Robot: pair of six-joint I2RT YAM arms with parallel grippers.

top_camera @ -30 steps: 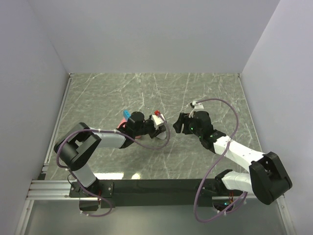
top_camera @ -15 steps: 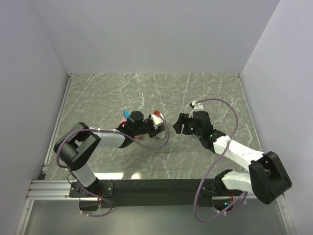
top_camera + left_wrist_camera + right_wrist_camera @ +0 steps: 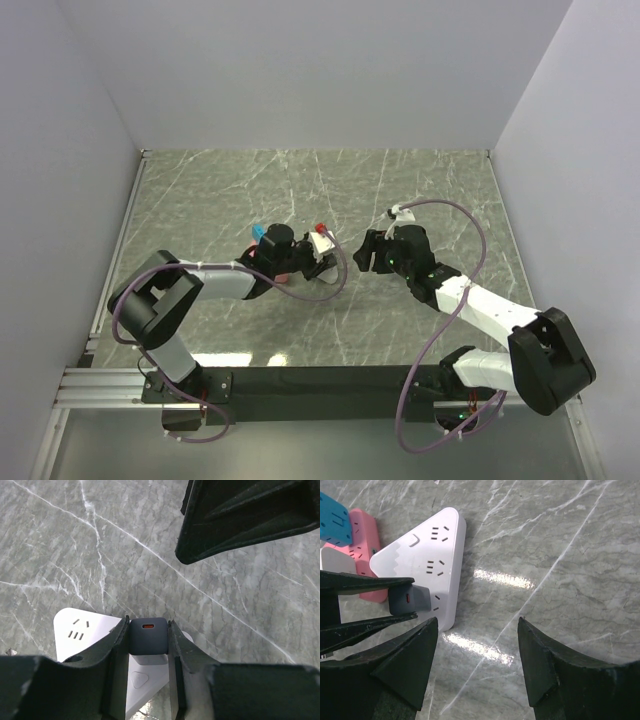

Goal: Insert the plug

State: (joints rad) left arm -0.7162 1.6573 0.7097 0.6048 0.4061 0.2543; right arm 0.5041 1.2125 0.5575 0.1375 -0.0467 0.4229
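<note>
A grey plug (image 3: 147,636) with an orange port is held between the fingers of my left gripper (image 3: 146,645). Its white lower part rests against the face of a white triangular power strip (image 3: 82,632). Its prongs are hidden. In the right wrist view the plug (image 3: 410,599) sits at the near edge of the strip (image 3: 427,560), beside free sockets. My right gripper (image 3: 477,655) is open and empty, just right of the strip. In the top view the left gripper (image 3: 316,252) and right gripper (image 3: 366,252) face each other closely.
A pink power strip (image 3: 364,547) and a blue one (image 3: 332,512) lie just left of the white strip, with a white block (image 3: 335,560) beside them. The right gripper's fingers (image 3: 240,515) hang close ahead of the left gripper. Walls enclose the marble table (image 3: 420,190).
The left wrist has shifted very slightly with the plug in its fingers. The right arm has not visibly moved.
</note>
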